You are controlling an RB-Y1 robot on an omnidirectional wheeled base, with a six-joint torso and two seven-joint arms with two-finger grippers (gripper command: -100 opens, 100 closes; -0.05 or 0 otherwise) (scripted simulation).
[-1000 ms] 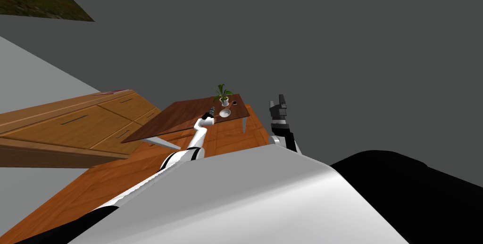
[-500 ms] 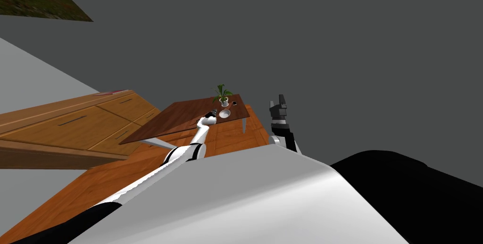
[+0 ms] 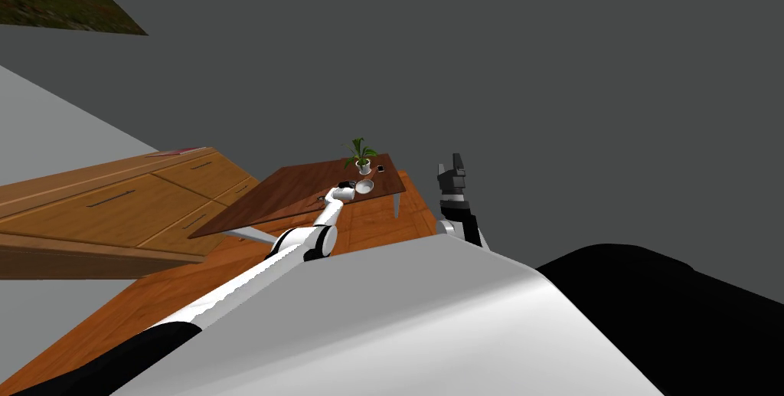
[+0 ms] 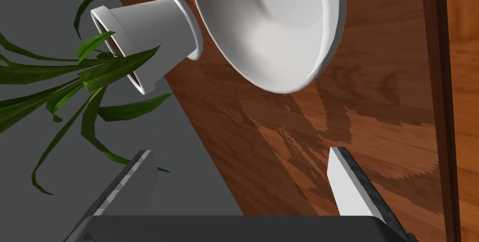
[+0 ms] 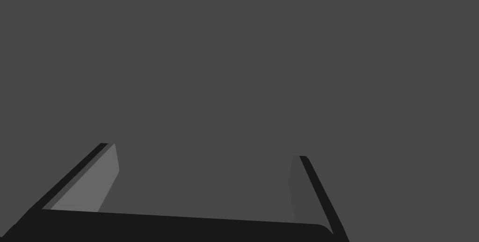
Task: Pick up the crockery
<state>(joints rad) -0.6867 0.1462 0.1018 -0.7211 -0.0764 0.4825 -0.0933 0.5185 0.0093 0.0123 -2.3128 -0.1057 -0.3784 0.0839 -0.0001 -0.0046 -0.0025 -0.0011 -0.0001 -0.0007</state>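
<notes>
- One white bowl (image 3: 365,184) sits on the dark wooden table (image 3: 298,188), just below and left of the middle of the head view, beside a potted plant (image 4: 149,38).
- Left gripper (image 4: 241,152) hovers just short of it, fingers spread, nothing held; right gripper (image 5: 204,150) is raised, fingers likewise apart.
- Likely light, rigid, smooth and breakable; pinch the near rim.
- Round, so no long axis; mouth faces up.

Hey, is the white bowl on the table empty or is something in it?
Empty. The left wrist view looks straight into the bowl, and its inside is bare, smooth white with nothing lying in it.
</notes>
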